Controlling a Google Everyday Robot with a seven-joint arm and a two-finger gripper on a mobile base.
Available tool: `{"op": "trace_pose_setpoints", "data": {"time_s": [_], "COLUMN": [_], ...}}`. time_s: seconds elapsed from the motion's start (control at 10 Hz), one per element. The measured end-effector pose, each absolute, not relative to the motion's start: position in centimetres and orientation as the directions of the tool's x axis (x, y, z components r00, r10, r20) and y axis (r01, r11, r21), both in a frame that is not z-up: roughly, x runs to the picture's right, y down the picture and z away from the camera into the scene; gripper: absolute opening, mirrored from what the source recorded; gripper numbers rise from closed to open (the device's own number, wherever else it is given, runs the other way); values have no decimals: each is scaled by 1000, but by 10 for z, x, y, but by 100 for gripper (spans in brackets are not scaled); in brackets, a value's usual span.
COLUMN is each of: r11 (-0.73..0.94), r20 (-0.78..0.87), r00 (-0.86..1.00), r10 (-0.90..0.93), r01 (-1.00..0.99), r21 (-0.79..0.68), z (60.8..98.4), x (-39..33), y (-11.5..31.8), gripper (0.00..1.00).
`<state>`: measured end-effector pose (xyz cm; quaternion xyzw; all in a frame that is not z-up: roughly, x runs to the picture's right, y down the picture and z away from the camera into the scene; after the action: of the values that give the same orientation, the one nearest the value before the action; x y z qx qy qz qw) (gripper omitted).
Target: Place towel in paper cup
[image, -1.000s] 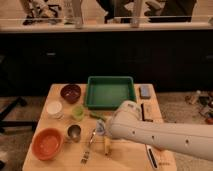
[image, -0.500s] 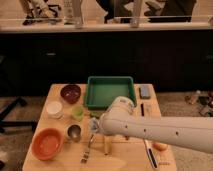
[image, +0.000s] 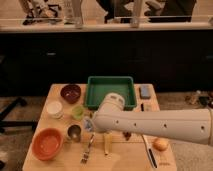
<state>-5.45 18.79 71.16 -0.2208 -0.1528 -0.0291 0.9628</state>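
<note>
As end effector [image: 90,124] hovers, metal cup [image: 74,132] — beside

Table [image: 125,156] warmly lit, background dark; claw [image: 90,123] beside metal cup [image: 74,132].

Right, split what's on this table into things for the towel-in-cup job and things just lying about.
Job: paper cup; towel, probably the pale blue scrap at the claw, beside the metal cup.
Lying about: metal cup, green cup, green tray, sponge, dark red bowl, orange bowl, fork.
</note>
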Motion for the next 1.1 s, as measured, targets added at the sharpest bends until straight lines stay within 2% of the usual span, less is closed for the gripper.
{"op": "trace_pose_setpoints", "data": {"time_s": [1.1], "r11": [892], "r20": [383], "r00": [924], "r10": [-2], "r01": [175], "r21": [-417], "z": [713], "x": [-113], "y": [169], "gripper": [0]}}
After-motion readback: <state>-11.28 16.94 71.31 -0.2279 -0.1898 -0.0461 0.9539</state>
